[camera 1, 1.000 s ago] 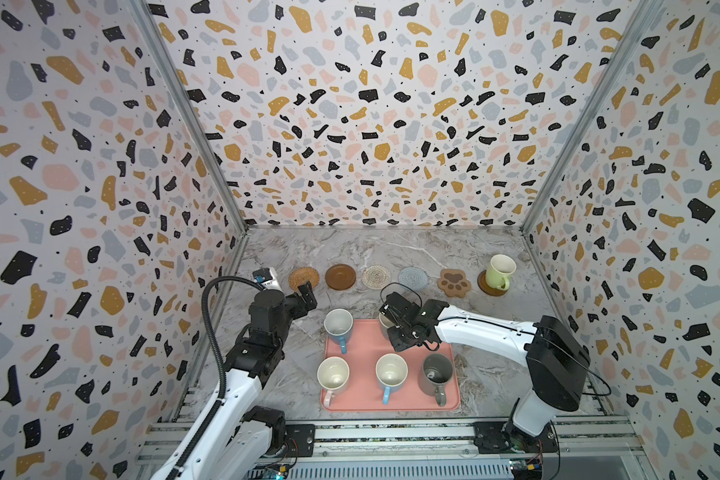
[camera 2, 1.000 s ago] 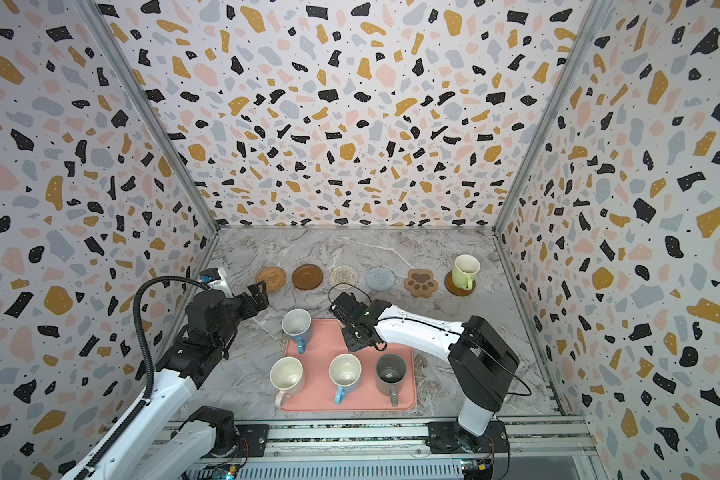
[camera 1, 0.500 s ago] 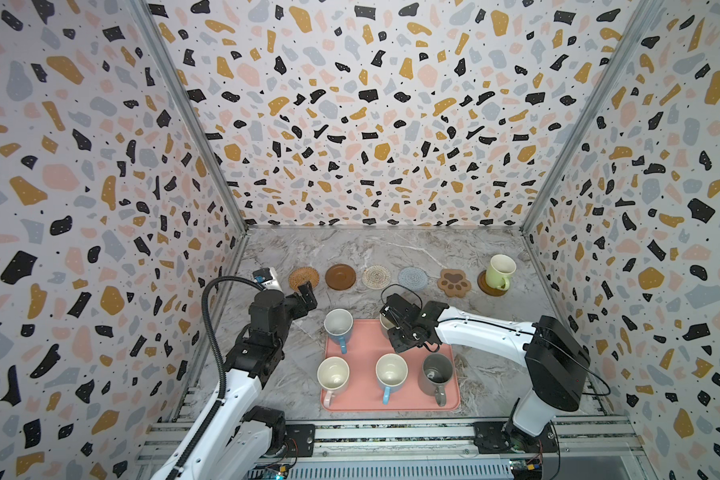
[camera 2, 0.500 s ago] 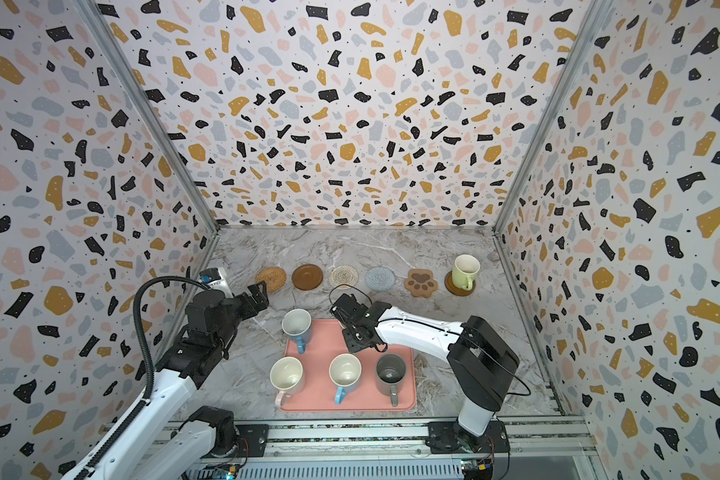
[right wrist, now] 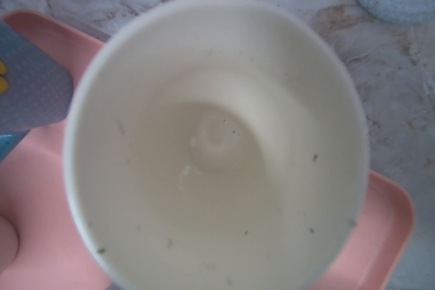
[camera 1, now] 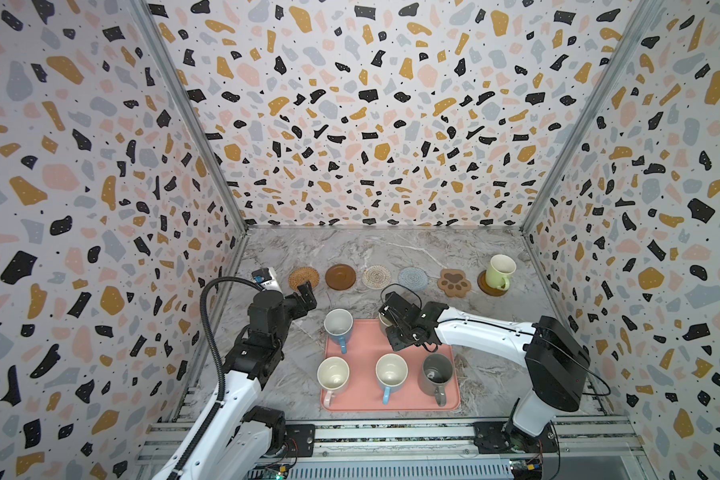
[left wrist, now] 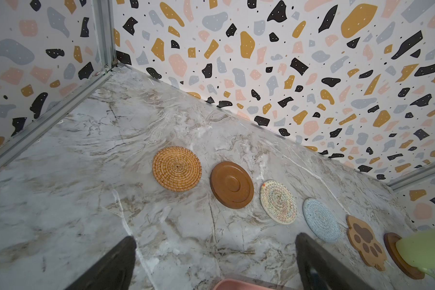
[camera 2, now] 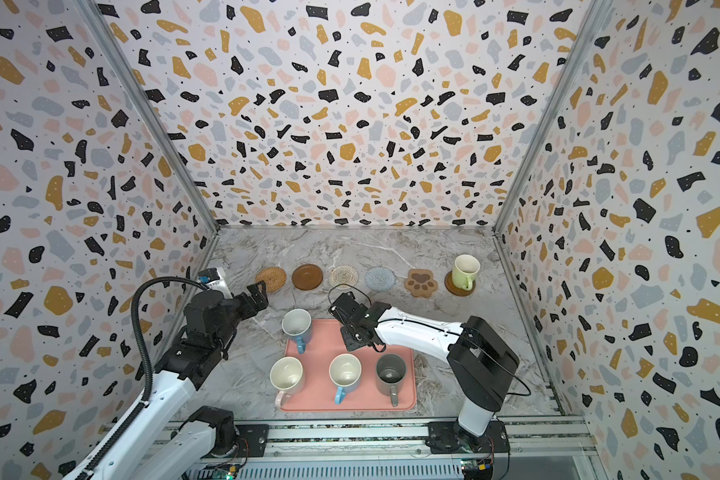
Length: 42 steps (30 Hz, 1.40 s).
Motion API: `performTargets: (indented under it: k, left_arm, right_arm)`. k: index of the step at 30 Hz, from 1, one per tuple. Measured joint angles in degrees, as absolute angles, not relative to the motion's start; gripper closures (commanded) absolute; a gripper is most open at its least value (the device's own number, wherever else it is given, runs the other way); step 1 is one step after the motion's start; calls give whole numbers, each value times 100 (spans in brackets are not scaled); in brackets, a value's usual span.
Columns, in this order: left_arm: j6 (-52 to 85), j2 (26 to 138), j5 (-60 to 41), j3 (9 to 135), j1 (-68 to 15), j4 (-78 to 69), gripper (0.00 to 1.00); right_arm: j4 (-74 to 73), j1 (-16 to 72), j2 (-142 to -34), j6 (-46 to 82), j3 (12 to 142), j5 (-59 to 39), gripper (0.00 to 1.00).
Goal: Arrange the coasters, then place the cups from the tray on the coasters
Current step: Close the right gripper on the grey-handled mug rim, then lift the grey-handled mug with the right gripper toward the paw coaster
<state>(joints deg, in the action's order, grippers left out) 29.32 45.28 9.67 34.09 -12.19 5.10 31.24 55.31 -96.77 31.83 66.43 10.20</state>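
Six coasters lie in a row at the back: orange woven point(camera 1: 304, 277), brown disc point(camera 1: 340, 276), beige woven point(camera 1: 376, 276), light-blue woven point(camera 1: 412, 277), paw point(camera 1: 454, 282), and a brown disc point(camera 1: 484, 287) under the light green cup point(camera 1: 500, 271). The pink tray point(camera 1: 364, 399) holds the blue cup point(camera 1: 338, 326), pale pink cup point(camera 1: 332, 376), light blue cup point(camera 1: 390, 372) and dark grey cup point(camera 1: 436, 374). My right gripper point(camera 1: 391, 328) hangs over a fifth cup point(right wrist: 216, 150) at the tray's back; its cream inside fills the right wrist view. The jaws are shut at its near wall, fingers hidden. My left gripper point(left wrist: 215, 238) stands open and empty, near the orange coaster.
Terrazzo walls close in the marble table point(camera 1: 391, 249) on three sides. A metal rail point(camera 1: 391, 432) runs along the front. The tray's corner point(left wrist: 236, 285) shows just below my left fingers. The right arm's cable point(camera 1: 395, 289) loops above its wrist.
The right jaws closed slightly further at the cup; the arm has barely shifted. The left arm and all cups and coasters stay where they were.
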Motion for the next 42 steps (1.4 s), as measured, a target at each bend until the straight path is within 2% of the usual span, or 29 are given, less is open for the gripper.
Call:
performTargets:
  k: [6,16,24,28,42]
  left_arm:
    - [2932,4534,967,3409,-1219,508,0]
    - [2932,4600,945,3409,-1219,493,1]
    - [2930,4589,945,3409,-1219,486,0]
    - [2930,4543,947,3409,-1219,486,1]
    - [2932,4456,945,3409,-1219,486,0]
  right_arm:
    - [3109,5546,-9653,3140,6637,1063,95]
    - [3081,5546,-9072,2939,6696,1229,96]
    - [3253,5341,-9015,2823,7072,1253,96]
    - [3411,4856,-9015,2685,7301,1238,96]
    - [3592,2235,-9297,1752,7603,812,97]
